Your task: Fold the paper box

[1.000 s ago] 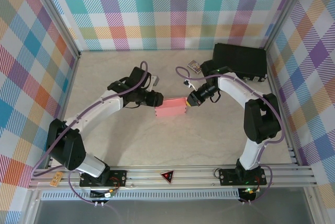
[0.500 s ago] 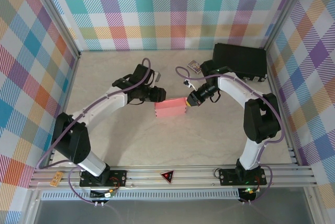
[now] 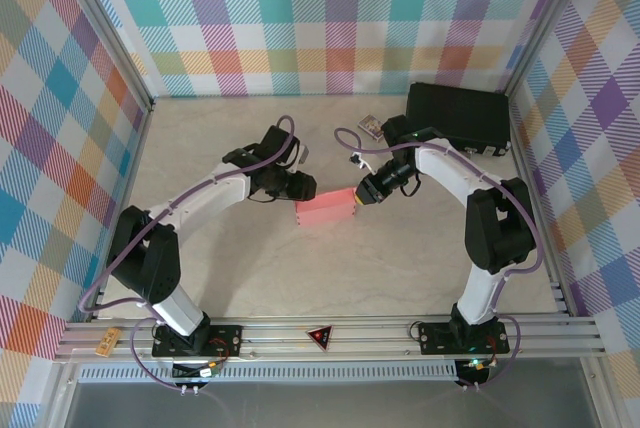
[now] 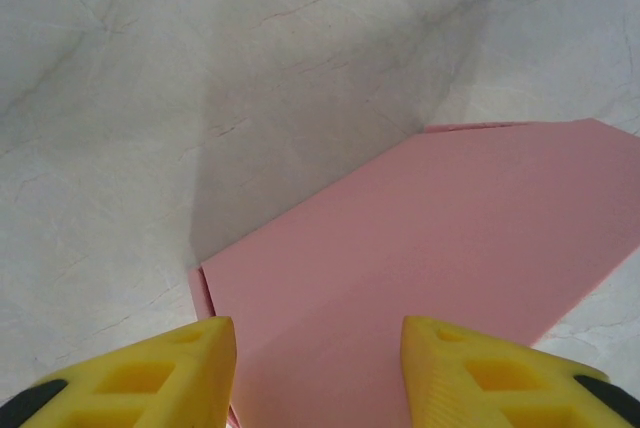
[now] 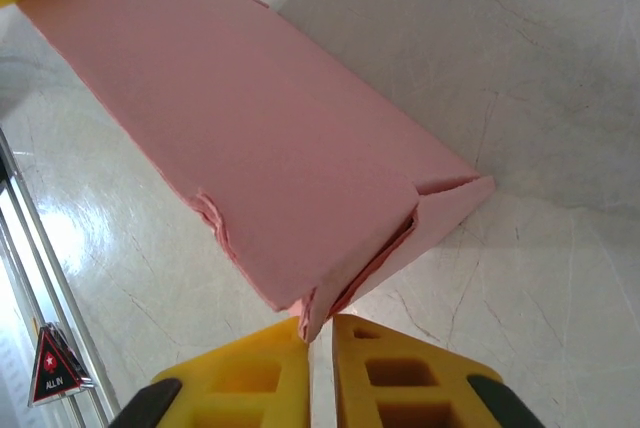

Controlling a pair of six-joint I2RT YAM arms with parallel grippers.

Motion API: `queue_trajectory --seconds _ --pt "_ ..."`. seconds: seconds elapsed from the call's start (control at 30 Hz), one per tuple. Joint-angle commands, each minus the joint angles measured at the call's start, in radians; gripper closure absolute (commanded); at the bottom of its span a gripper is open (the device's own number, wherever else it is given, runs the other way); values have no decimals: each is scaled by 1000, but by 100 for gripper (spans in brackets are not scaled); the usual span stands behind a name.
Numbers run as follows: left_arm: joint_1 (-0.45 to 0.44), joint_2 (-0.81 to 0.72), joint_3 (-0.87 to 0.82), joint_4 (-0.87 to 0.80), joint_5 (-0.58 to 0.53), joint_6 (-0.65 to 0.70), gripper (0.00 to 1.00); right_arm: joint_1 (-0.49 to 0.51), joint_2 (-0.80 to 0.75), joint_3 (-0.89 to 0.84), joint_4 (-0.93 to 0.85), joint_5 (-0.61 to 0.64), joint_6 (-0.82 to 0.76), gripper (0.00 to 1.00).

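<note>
left tool (image 4: pixel 318 333): fingers apart, nothing clamped. It sits over the end of the pink box (image 3: pixel 327 210) that lies at 10 o'clock in the overhead view.
right tool (image 5: pixel 320 333): fingers almost together with only a slit between them. The point of the box's end flap sits right at the tips. Cannot tell whether the card is pinched or only touched.
box position: flat on the worktop (image 3: pixel 240 278), near its centre and between the two tools. The right tool is at the box's 2 o'clock corner.
box condition: the end flap by the right tool is not fully seated and a dark seam gapes under it. The long edge has a small crumpled nick.
step (judged): closing that end flap.
how to do it well: hold the 10 o'clock end down with the left tool first so the box cannot slide. Push the flap along its own crease towards 9 o'clock. Keep the force low, since the card is thin and already creased. Check that the seam has shut before letting go.
count, tools: 2
count, pink boxes: 1
count, black case (image 3: pixel 458 116): 1, at the worktop's 1 o'clock corner
count, small card pack (image 3: pixel 371 127): 1, at 12 o'clock, just beside the case
</note>
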Motion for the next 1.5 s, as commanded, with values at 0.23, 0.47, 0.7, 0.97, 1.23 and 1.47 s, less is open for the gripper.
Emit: queue_trajectory --seconds 0.23,0.47,0.7,0.97,1.23,1.47 --pt "-23 48 17 -67 -62 17 53 6 11 33 -27 7 9 80" --pt "-25 52 31 -73 -85 21 53 7 36 61 -31 2 35 82" --pt "-25 61 30 -78 -97 28 53 5 56 85 -41 4 55 82" --pt "-26 64 28 -67 -105 27 53 6 79 113 -56 7 66 82" --pt "-31 69 3 -51 -126 36 53 6 83 126 -66 11 69 78" --pt "-40 91 -2 -56 -163 35 53 6 80 135 -77 21 69 69"
